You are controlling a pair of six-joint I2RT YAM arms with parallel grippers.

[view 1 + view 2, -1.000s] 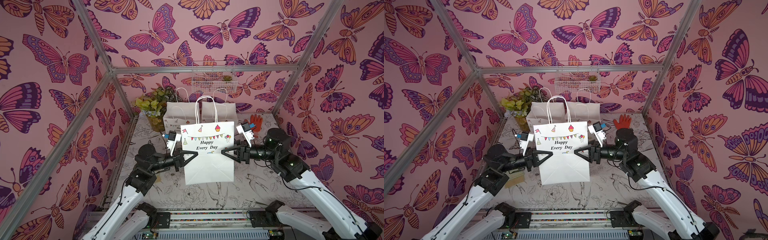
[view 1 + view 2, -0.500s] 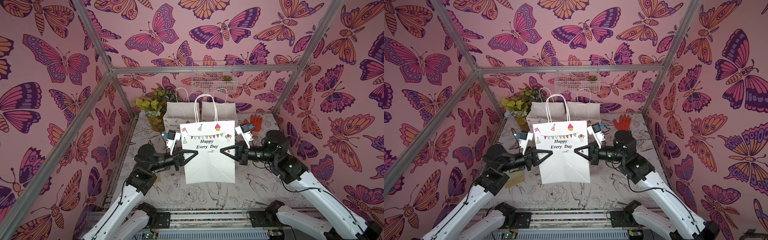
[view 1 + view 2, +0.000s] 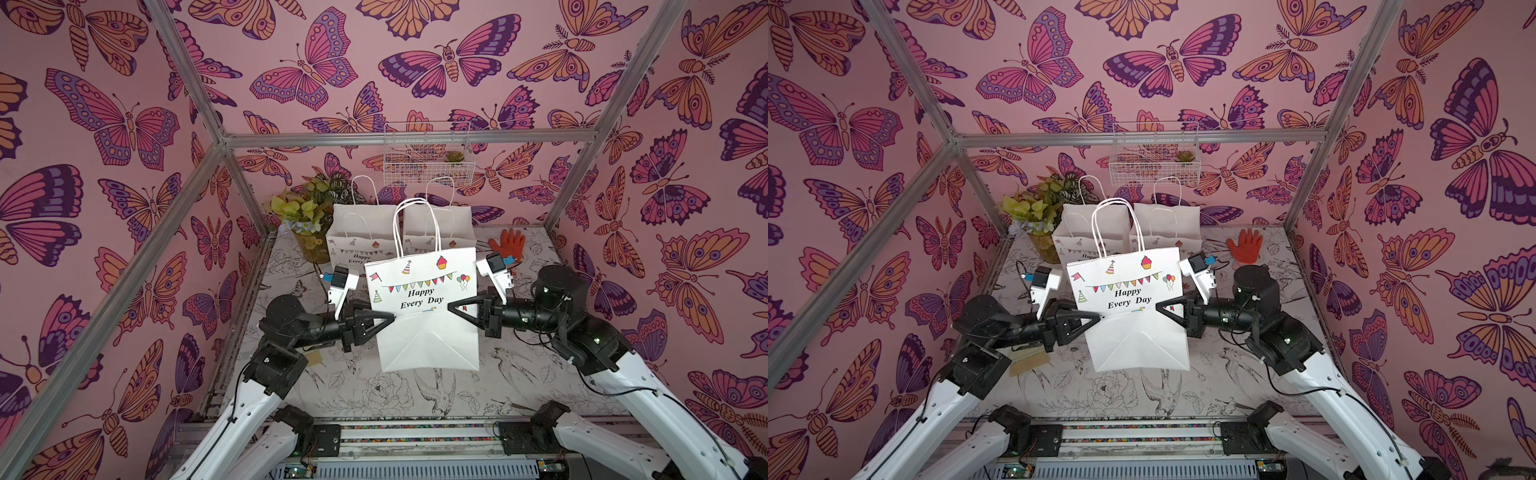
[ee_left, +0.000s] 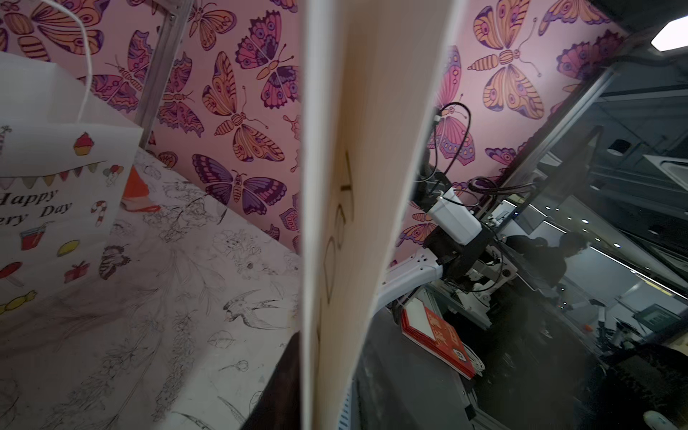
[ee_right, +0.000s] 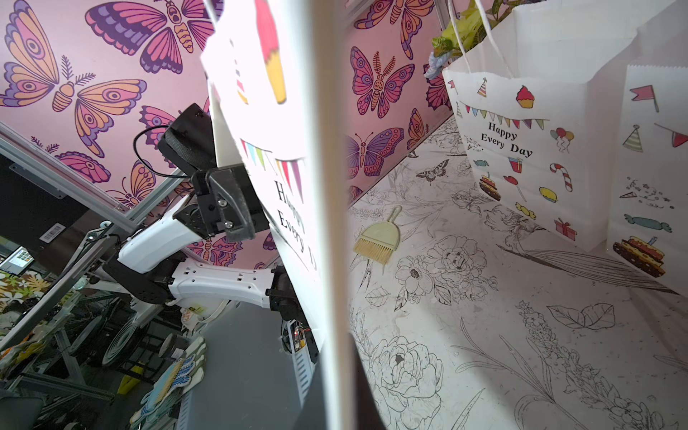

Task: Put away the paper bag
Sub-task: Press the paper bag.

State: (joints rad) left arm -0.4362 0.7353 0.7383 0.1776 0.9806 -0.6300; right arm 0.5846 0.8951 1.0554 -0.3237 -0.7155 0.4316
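Note:
A flattened white paper bag (image 3: 424, 332) printed "Happy Every Day" hangs upright above the table, its rope handles up, seen in both top views. My left gripper (image 3: 390, 320) is closing on its left edge. My right gripper (image 3: 451, 308) is shut on its right edge at about the same height. In the left wrist view the paper bag (image 4: 335, 223) runs edge-on out from between the jaws of the left gripper (image 4: 320, 409). The right wrist view shows the same bag's edge (image 5: 331, 223) pinched in the right gripper (image 5: 335, 402).
Two more white party bags (image 3: 361, 237) (image 3: 440, 228) stand open at the back of the table. A potted plant (image 3: 307, 216) is in the back left corner and an orange glove (image 3: 507, 243) lies back right. A wire basket (image 3: 428, 158) hangs on the back wall. A small brush (image 5: 378, 238) lies beneath the left arm.
My right gripper has gone from open to shut on the bag's right edge. The bag and the left arm have hardly moved.

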